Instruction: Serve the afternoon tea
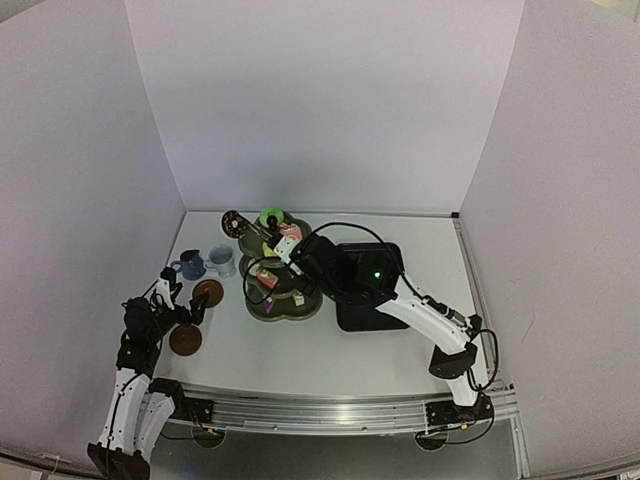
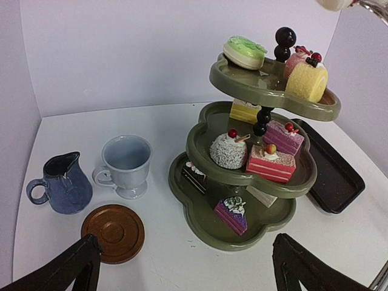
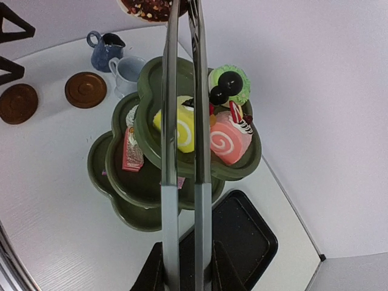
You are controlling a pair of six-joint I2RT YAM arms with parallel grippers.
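Although the olive-green three-tier flower-shaped stand [image 2: 200, 221] is already well stocked, the serving looks only partly done. One cake is in the air. The right gripper [image 3: 188, 270] is clamped round the handle end of the long metal tongs [image 3: 170, 151], and their tips pinch a chocolate-iced doughnut with sprinkles [image 3: 151, 7] beyond the top tier. The left gripper [image 2: 185, 267] hangs low over the near-left tabletop [image 2: 151, 127], fingers spread wide with nothing between them.

The top tier holds a green-iced doughnut [image 2: 244, 52], a yellow swiss roll [image 2: 306, 82] and a pink swiss roll topped with red berries [image 3: 227, 139]. On the middle tier sit a white coconut-dusted ball with a cherry [image 2: 228, 150], a pink layered slice [image 2: 271, 163], a purple-pink slice [image 2: 284, 137] and a yellow slice [image 2: 244, 112]. The bottom tier carries a dark chocolate slice [image 2: 195, 177], a purple wedge [image 2: 231, 213] and a pale piece mostly hidden under the tier above.

Left of the stand, the dark-blue cup with a spouted lip [image 2: 60, 182] and the white footed cup [image 2: 126, 165] stand side by side directly on the tabletop. The white one looks empty; the blue one's inside is too dark to judge. Two round brown saucers lie bare, one [image 2: 113, 232] just in front of the cups, the other [image 3: 18, 103] nearer the left arm. The black rectangular tray [image 2: 330, 176] right of the stand shows no cake on the part in view.

What seems left is to set down the doughnut and then put each cup on a saucer.
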